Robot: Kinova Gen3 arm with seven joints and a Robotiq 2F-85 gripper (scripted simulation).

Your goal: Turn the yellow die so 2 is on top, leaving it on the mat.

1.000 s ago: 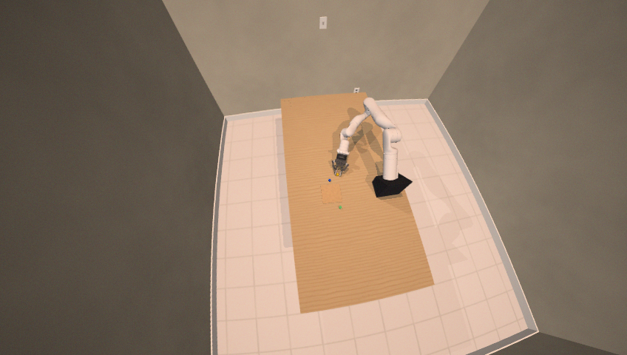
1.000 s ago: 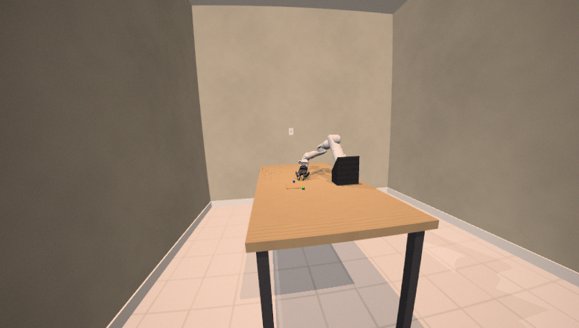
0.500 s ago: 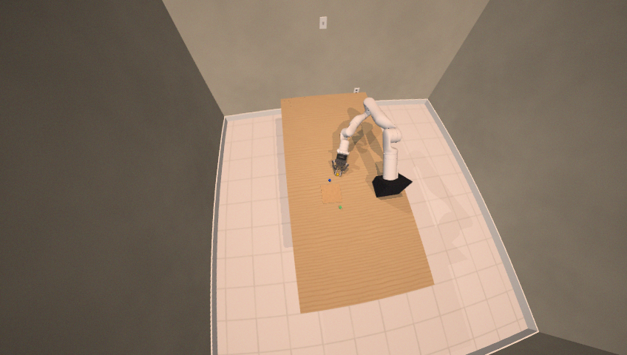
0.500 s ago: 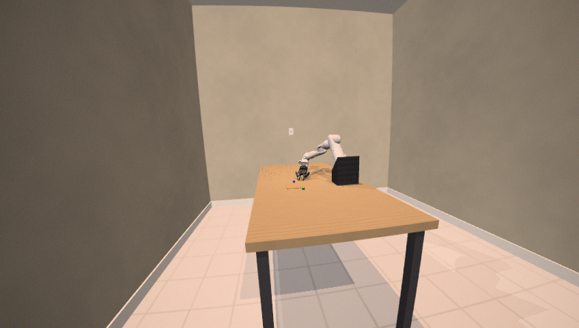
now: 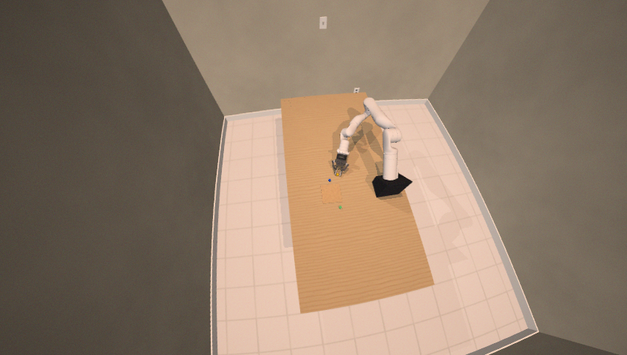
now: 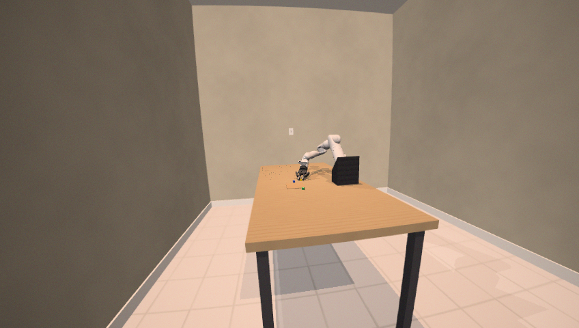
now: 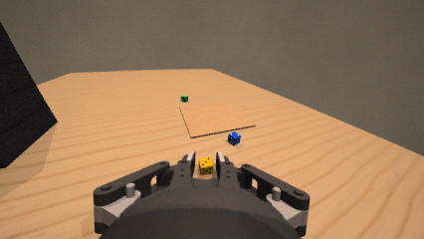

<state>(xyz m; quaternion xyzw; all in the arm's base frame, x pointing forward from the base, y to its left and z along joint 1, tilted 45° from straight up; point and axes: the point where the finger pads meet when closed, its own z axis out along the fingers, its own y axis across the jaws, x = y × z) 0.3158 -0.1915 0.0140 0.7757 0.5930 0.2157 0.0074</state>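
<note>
The yellow die (image 5: 338, 174) (image 6: 301, 179) (image 7: 206, 166) is between the fingertips of my gripper (image 5: 338, 173) (image 6: 301, 178) (image 7: 205, 158), off the mat. My gripper is partly open, low over the table, with a narrow gap on each side of the die in the wrist view. The die's near side shows several pips; its upper face shows a few, too small to count surely. The mat (image 5: 331, 194) (image 7: 216, 119) lies flat beyond the fingers in the wrist view. The die's underside is hidden.
A blue die (image 5: 329, 180) (image 6: 293, 181) (image 7: 234, 138) lies on the table between my gripper and the mat, right of the fingers in the wrist view. A green die (image 5: 340, 207) (image 6: 302, 188) (image 7: 184, 99) lies past the mat's far edge. The black robot base (image 5: 389, 186) (image 7: 20, 110) stands at the left in the wrist view.
</note>
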